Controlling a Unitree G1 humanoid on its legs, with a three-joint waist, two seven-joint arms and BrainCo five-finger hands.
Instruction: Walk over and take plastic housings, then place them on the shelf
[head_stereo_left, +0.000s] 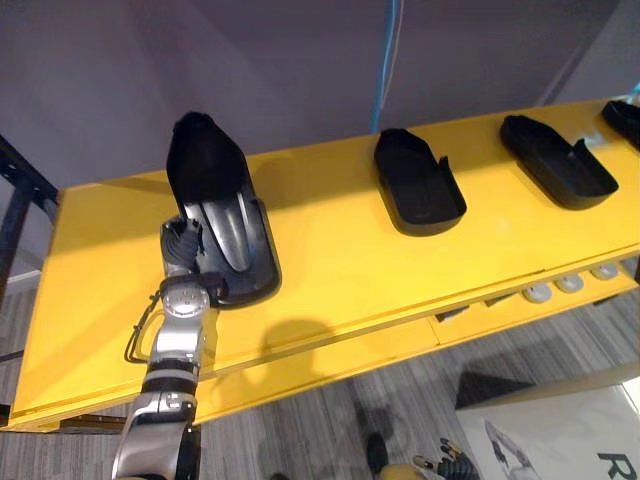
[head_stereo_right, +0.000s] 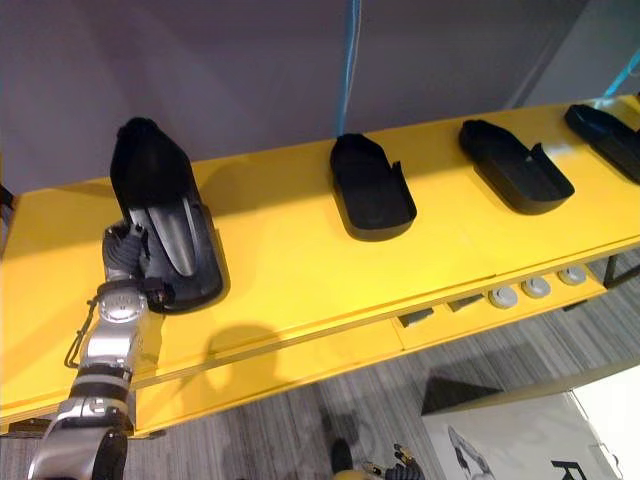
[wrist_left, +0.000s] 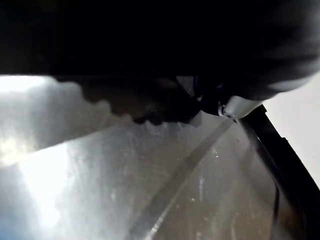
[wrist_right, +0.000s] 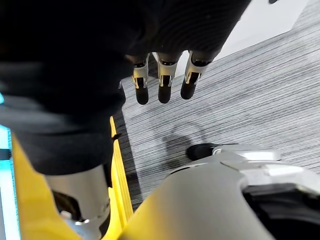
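A tall black plastic housing (head_stereo_left: 215, 190) stands on the yellow shelf (head_stereo_left: 330, 260) near its left end. My left hand (head_stereo_left: 185, 245) is at the housing's near left rim and reaches into its hollow, where the fingers are hidden. The left wrist view looks from very close at the housing's glossy inner wall (wrist_left: 150, 175). My right hand (wrist_right: 162, 90) hangs low beside the shelf's front edge, over the grey striped floor, with straight fingers and nothing in it.
Three more black housings lie further right on the shelf, at the middle (head_stereo_left: 418, 180), right (head_stereo_left: 556, 160) and far right (head_stereo_left: 622, 120). Small round grey parts (head_stereo_left: 568, 285) sit on a lower ledge. A white box (head_stereo_left: 560, 430) stands on the floor at the lower right.
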